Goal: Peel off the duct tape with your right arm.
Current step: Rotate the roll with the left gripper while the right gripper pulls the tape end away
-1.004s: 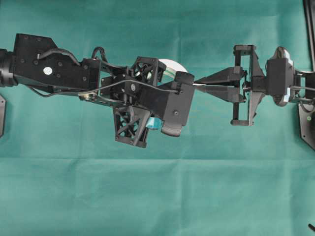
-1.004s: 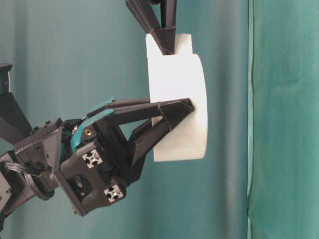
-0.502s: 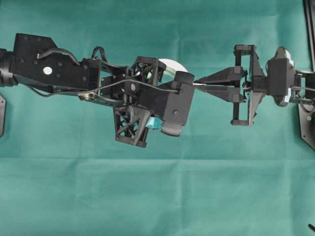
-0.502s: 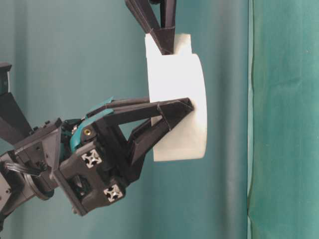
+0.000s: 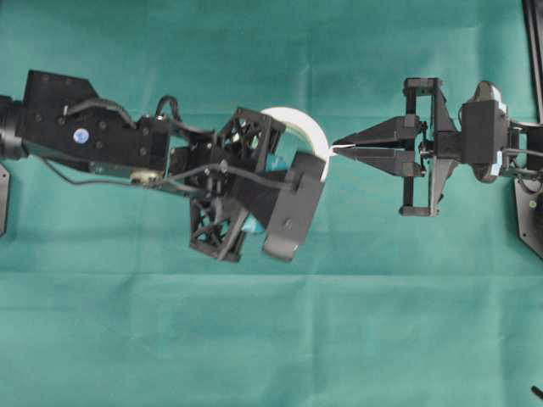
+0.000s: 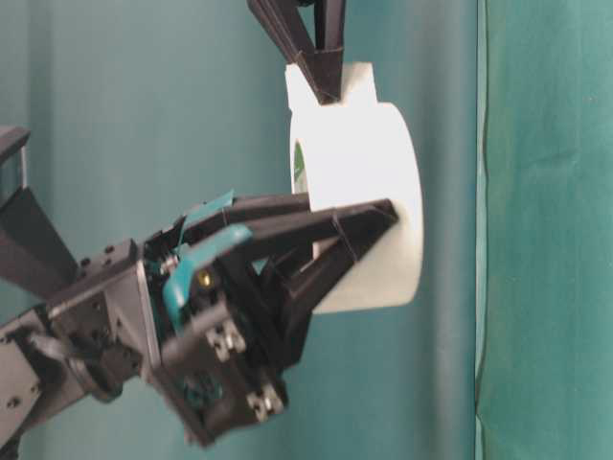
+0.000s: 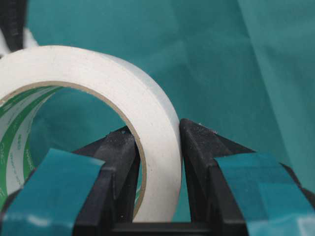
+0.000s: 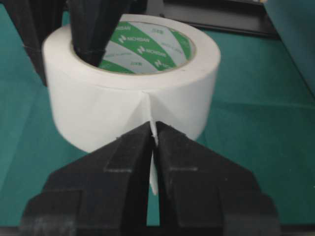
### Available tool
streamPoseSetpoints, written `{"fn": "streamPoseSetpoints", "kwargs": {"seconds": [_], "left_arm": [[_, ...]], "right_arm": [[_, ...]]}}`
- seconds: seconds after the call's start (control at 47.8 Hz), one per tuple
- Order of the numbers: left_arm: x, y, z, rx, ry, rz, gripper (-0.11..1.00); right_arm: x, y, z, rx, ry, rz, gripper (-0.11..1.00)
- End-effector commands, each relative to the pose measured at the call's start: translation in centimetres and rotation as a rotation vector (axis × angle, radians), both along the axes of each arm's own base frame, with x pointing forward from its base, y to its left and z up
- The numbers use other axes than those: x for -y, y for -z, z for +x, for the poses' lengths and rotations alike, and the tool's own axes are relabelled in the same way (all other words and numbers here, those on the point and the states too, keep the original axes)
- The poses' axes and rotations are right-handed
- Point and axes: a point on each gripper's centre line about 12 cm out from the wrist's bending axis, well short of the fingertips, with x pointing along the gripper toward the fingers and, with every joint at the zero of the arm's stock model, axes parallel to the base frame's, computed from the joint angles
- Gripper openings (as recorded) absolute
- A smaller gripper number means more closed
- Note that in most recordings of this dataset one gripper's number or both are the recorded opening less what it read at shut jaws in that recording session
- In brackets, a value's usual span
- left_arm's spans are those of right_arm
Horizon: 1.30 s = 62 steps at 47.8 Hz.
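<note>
The duct tape [image 5: 299, 124] is a wide white roll with a green-printed core [image 8: 147, 46], held up above the green cloth. My left gripper [image 7: 157, 133] is shut on the roll's wall, one teal-padded finger inside the core and one outside [image 6: 369, 225]. In the overhead view the left wrist covers those fingers. The right arm [image 5: 484, 140] reaches in from the right. Its gripper [image 8: 153, 130] is shut on the small loose white tab [image 8: 154, 169], tips almost at the roll's side [image 5: 336, 147]. From table level the tab [image 6: 356, 80] stands out above the roll under the right gripper [image 6: 326, 88].
Green cloth [image 5: 271, 339] covers the table, with a crease across it [image 5: 382, 273]. A black frame part [image 5: 534, 51] runs along the right edge, and a black bracket [image 5: 3, 195] sits at the left edge. A cloth backdrop seam [image 6: 479, 230] hangs behind the roll.
My left arm has swung and tilted the roll, so more of its white rim shows from above and its core shows from table level. The right gripper has stayed put on the tab.
</note>
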Motion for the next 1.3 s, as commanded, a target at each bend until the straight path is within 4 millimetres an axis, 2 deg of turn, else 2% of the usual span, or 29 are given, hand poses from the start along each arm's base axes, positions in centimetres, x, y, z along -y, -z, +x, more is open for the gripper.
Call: {"fn": "streamPoseSetpoints", "kwargs": {"seconds": [0.0,0.439,0.711,1.046,1.276], "left_arm": [[2.4,-2.4,-1.0,0.062,0.088,0.014,0.23],[4.1,-2.0,-2.4,0.047,0.168,0.038,0.23],[5.2,-2.4,-2.7,0.065,0.242,0.072,0.23],[5.4,-3.4,-3.3,0.110,0.303,0.109,0.23],[6.0,-3.3,-3.4,0.155,0.316,0.107,0.23]], "right_arm": [[0.6,-0.6,0.0,0.024,0.025,0.004,-0.09],[0.9,-0.7,0.1,0.027,0.033,0.004,-0.09],[1.4,-0.9,0.1,0.033,0.051,0.003,-0.09],[4.6,-1.0,-0.5,0.038,0.160,0.000,-0.09],[6.4,-1.0,-0.8,0.048,0.221,-0.003,-0.09]]}}
